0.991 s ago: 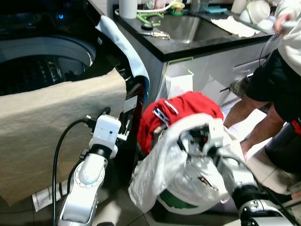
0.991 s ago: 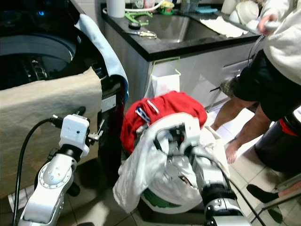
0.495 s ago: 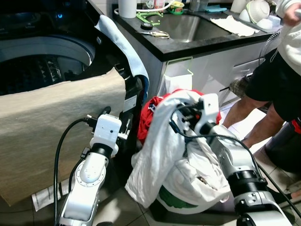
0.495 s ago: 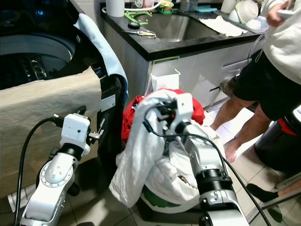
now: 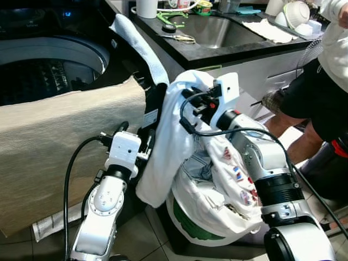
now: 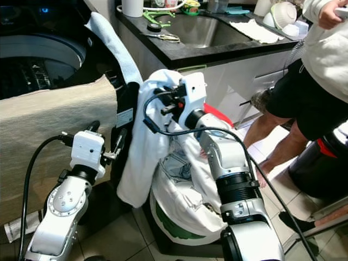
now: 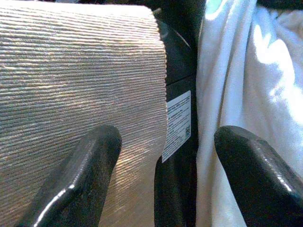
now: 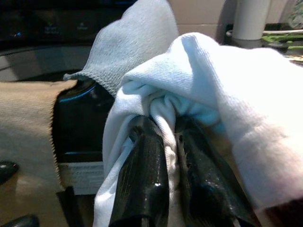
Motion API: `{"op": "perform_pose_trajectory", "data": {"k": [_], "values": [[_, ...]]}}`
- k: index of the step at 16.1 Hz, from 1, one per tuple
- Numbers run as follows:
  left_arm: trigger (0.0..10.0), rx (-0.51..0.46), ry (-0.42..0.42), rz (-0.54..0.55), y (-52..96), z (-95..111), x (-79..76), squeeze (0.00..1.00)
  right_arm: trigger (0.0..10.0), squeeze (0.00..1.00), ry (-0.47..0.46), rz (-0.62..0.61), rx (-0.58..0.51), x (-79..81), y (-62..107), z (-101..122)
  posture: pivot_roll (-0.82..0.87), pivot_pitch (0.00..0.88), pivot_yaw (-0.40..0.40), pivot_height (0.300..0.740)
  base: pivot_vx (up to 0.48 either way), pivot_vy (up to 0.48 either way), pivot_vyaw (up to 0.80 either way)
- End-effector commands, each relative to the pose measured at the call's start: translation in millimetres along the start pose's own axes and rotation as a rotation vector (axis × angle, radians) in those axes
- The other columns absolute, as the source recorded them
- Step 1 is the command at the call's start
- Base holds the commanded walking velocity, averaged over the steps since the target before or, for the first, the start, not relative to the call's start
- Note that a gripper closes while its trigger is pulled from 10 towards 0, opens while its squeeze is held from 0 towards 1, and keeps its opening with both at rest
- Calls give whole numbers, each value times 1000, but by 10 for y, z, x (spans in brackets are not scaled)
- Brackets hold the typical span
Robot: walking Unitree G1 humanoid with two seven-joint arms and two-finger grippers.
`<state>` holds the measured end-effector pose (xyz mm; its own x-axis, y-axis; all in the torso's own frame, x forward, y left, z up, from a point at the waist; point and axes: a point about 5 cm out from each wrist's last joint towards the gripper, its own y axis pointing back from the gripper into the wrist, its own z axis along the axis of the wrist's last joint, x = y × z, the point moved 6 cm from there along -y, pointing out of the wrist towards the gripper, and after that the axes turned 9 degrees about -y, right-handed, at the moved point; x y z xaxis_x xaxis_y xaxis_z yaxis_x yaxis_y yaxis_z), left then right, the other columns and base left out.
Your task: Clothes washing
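White garment (image 5: 171, 141) bunched in right claw (image 8: 163, 156), basket visible below; left claw (image 7: 165, 175) wide, empty.

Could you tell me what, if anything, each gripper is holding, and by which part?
The right gripper pinches a bunched fold of the white garment; the rest hangs below. The left gripper is open, holding nothing.

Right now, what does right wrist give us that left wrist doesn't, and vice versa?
Right wrist: the right gripper pinched shut on a fold of the white garment, a pale blue towel on the washer's edge behind it, and a white paper roll on the counter.
Left wrist: the left gripper with fingers spread wide and holding nothing, and the washer's white label sticker.
Both: the white garment, the beige ribbed cloth draped over the washer's front, and the black washer body.
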<state>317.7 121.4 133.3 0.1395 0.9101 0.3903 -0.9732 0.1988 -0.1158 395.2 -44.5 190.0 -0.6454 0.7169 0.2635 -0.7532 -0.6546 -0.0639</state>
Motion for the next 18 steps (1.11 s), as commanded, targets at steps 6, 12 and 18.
{"op": "perform_pose_trajectory", "data": {"k": [6,12,18], "values": [[10000,19,-7,18,-21,-43,43,0,0,0,106,250,-208,668,-42,1055,168,0,-145,740,0,0,0],[10000,4,3,13,-89,-11,-4,0,0,0,171,324,-338,802,-107,1944,164,0,-151,740,0,0,0],[10000,2,6,20,-79,-9,0,0,0,0,182,411,-405,1050,-69,2238,171,0,-154,740,0,0,0]]}}
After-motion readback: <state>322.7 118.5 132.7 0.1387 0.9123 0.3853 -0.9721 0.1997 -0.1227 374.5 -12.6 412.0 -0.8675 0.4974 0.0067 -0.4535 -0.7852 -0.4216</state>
